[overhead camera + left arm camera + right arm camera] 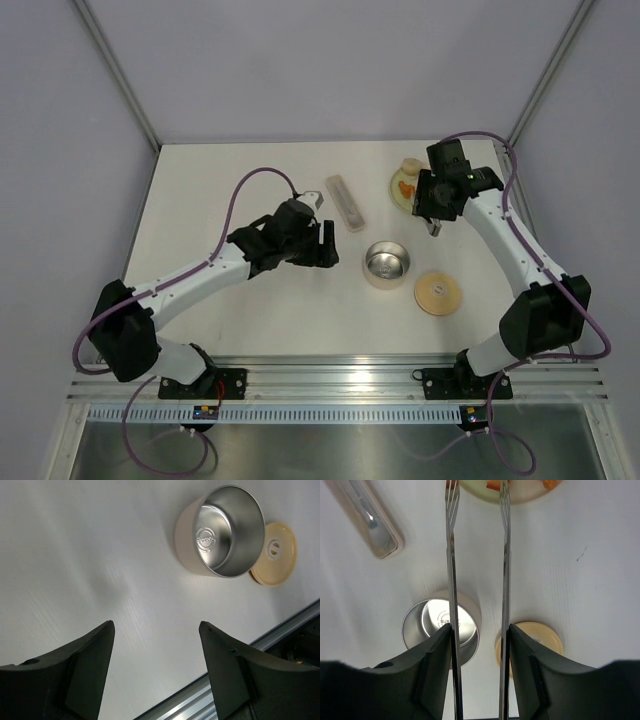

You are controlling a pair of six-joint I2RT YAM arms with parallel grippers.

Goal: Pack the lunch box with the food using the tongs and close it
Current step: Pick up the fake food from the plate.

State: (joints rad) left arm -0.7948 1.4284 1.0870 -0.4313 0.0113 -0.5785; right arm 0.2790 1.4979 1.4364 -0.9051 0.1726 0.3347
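Past the tongs (pixel 451 555), perhaps food (pixel 492 485), cropped

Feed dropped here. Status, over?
Left gripper open, empty. Right gripper holding tongs, tips at plate of food. Lunch box empty, lid off beside it. Nothing between plate and box.
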